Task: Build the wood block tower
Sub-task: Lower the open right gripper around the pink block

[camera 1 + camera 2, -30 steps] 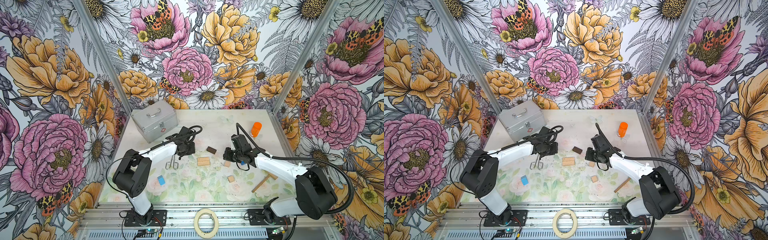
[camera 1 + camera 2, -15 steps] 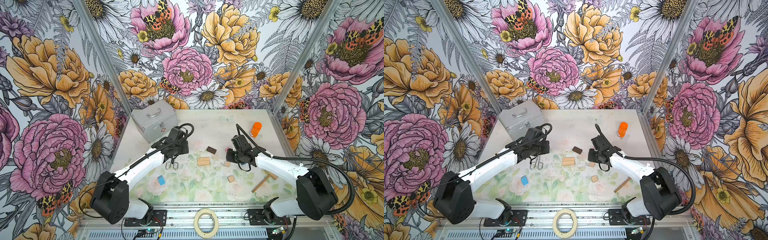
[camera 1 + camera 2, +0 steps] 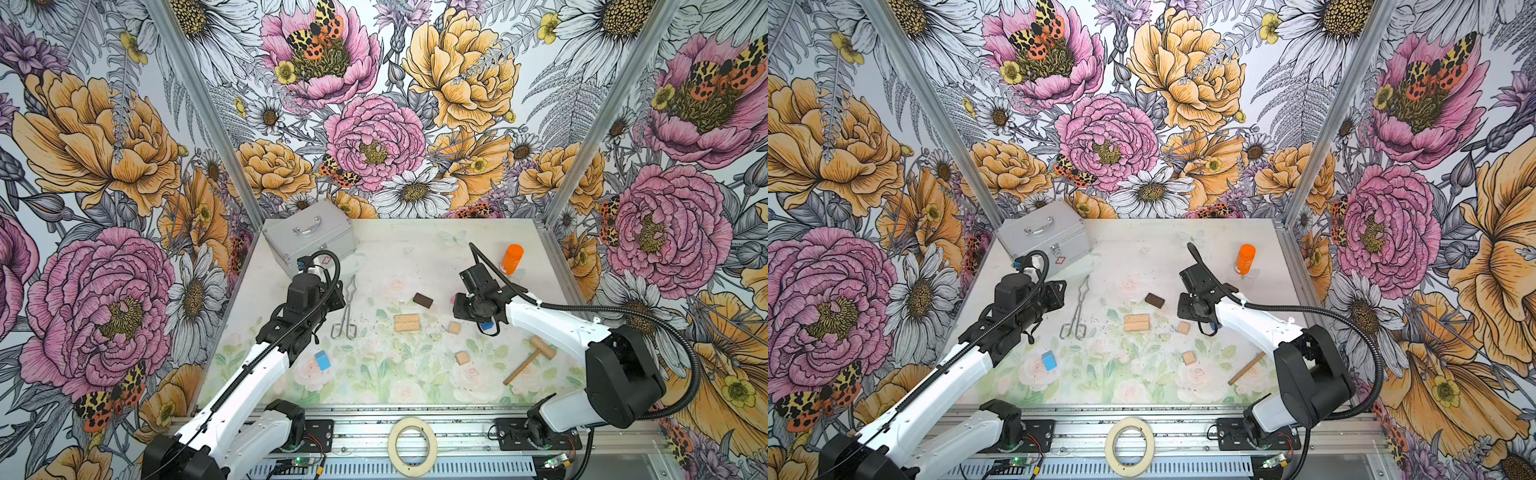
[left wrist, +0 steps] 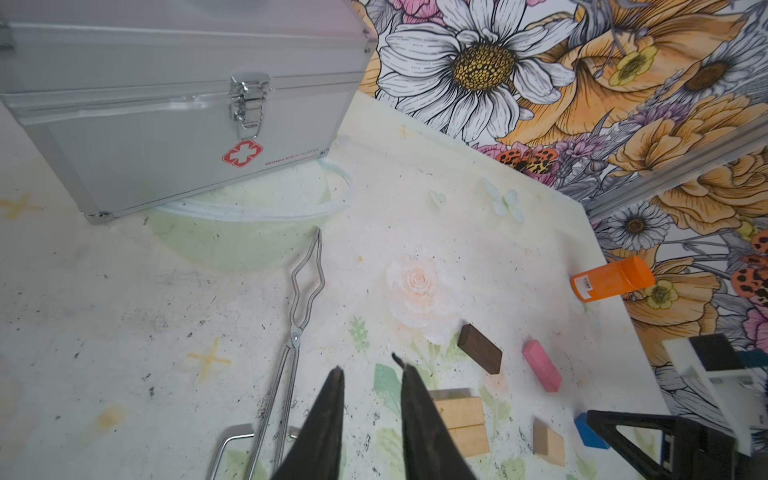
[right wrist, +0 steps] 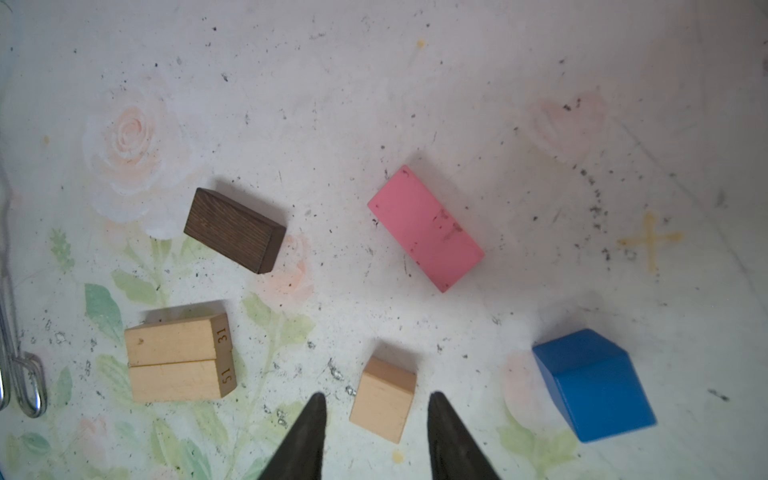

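The wood blocks lie loose on the table, and no tower is in view. Two tan bars (image 3: 407, 323) rest side by side, with a dark brown bar (image 5: 235, 230) and a pink bar (image 5: 426, 228) behind them. My right gripper (image 5: 376, 395) hangs open over a tan cube (image 5: 382, 399), its fingers either side of the cube without touching. A blue cube (image 5: 594, 384) sits just beside it. My left gripper (image 4: 368, 365) is open a little and empty, near the silver tongs (image 4: 301, 299). Another blue cube (image 3: 323, 360) and another tan cube (image 3: 462, 357) lie nearer the front.
A silver case (image 3: 309, 241) stands at the back left. An orange bottle (image 3: 512, 259) is at the back right. A wooden mallet (image 3: 530, 359) lies front right. A tape roll (image 3: 411, 446) rests on the front rail.
Both grippers have gone from shut to open. The left arm has drawn back to the left, away from the blocks. The right arm has hardly moved.
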### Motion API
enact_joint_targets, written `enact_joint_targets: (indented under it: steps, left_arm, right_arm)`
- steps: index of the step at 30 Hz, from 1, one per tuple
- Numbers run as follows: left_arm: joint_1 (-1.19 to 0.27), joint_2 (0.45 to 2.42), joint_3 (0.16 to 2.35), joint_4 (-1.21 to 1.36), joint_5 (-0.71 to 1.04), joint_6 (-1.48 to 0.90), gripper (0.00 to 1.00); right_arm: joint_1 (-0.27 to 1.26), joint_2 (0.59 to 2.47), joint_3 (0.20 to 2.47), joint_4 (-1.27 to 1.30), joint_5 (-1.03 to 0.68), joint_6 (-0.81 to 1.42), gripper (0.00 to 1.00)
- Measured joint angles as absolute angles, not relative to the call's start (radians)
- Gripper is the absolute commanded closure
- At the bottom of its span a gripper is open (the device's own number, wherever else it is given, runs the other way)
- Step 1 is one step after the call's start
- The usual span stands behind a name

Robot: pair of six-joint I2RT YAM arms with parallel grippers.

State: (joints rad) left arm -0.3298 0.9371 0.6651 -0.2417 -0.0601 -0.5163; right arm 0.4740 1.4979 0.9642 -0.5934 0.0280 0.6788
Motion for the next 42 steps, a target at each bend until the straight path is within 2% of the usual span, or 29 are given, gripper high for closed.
enact_joint_targets:
  steps: [2,3,15,32,35,42]
  left_arm:
    - [-0.322,0.924,0.654,-0.221,-0.06,-0.516,0.61]
    - [-0.317,0.92,0.649,-0.211,-0.06,-0.516,0.59]
    - [-0.279,0.903,0.617,-0.144,-0.06,-0.521,0.58]
    - [-0.271,0.903,0.607,-0.121,-0.056,-0.524,0.58]
    - [-0.271,0.903,0.607,-0.121,-0.056,-0.524,0.58]
    - [-0.271,0.903,0.607,-0.121,-0.055,-0.524,0.59]
  right_arm:
    - [0.468,1.539,1.007,-0.606,0.035,0.662,0.53]
    - [0.464,1.561,1.03,-0.612,0.037,0.653,0.52]
    - [0.354,1.786,1.238,-0.673,0.041,0.487,0.44]
    - [0.337,1.892,1.262,-0.7,-0.025,0.398,0.43]
    - [0.337,1.894,1.262,-0.7,-0.031,0.397,0.46]
    - [0.337,1.91,1.262,-0.7,-0.046,0.39,0.66]
